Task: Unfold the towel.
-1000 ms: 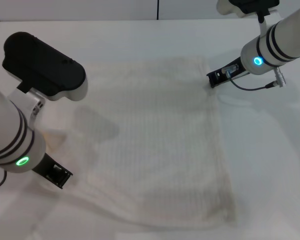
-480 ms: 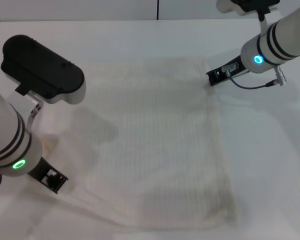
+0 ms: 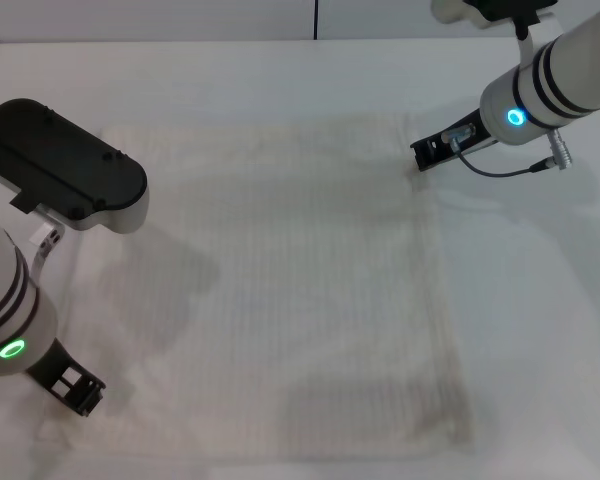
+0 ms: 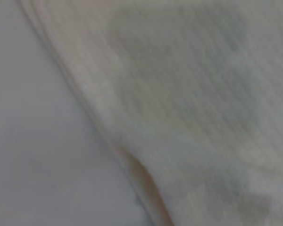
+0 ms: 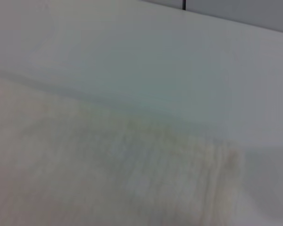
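Observation:
The towel [image 3: 300,290] is a large cream-white ribbed cloth lying nearly flat on the white table [image 3: 540,330]. My left gripper [image 3: 80,392] is low at the towel's near left corner and is opening to let go of its edge. My right gripper [image 3: 420,158] is at the towel's far right corner and is shut on the cloth there. The left wrist view shows the towel [image 4: 188,94] close up, with a folded edge against the table. The right wrist view shows the towel [image 5: 108,179] lying flat, with its edge near the table's back.
The white table reaches past the towel on the right and at the back. A grey wall with a dark vertical seam [image 3: 315,18] runs along the table's back edge. My left arm's black wrist housing [image 3: 65,165] hangs over the towel's left side.
My left gripper has moved left and toward the near edge, pulling the towel's near left part out with it, so the cloth now lies wider and flatter. The right gripper has stayed in place.

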`<control>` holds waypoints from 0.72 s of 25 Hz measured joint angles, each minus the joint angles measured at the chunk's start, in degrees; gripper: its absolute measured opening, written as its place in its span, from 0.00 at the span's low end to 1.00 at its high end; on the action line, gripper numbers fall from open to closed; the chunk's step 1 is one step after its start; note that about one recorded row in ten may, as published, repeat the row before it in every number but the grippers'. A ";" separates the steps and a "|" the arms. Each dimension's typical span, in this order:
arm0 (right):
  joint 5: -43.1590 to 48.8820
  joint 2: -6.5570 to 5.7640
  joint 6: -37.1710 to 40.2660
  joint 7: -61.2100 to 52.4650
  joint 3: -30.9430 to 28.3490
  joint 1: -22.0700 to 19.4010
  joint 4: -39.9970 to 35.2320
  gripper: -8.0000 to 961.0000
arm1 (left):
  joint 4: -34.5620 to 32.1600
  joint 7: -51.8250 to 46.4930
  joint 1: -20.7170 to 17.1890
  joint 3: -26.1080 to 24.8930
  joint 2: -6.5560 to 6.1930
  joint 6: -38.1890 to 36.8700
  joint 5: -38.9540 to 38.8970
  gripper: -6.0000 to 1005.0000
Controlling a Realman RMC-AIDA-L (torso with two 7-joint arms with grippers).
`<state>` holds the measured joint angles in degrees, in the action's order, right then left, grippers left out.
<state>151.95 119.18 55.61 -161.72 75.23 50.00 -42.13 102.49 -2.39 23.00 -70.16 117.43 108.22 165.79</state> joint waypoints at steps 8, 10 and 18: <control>0.00 0.00 0.27 0.00 0.01 -0.10 -0.82 0.08 | -0.91 -0.17 0.82 -1.23 -0.12 1.10 -0.01 0.46; 0.00 0.01 0.30 0.00 0.42 -0.39 -1.76 0.09 | -0.33 0.39 2.93 -1.72 -0.40 -0.21 -0.03 0.47; 0.00 0.17 -0.17 -0.55 5.98 -8.48 -19.02 0.09 | -0.83 3.48 9.41 -4.98 -3.12 -10.96 -0.01 0.50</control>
<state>151.95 119.35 55.45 -162.27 81.21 41.51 -61.15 101.66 1.09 32.40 -75.15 114.31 97.25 165.77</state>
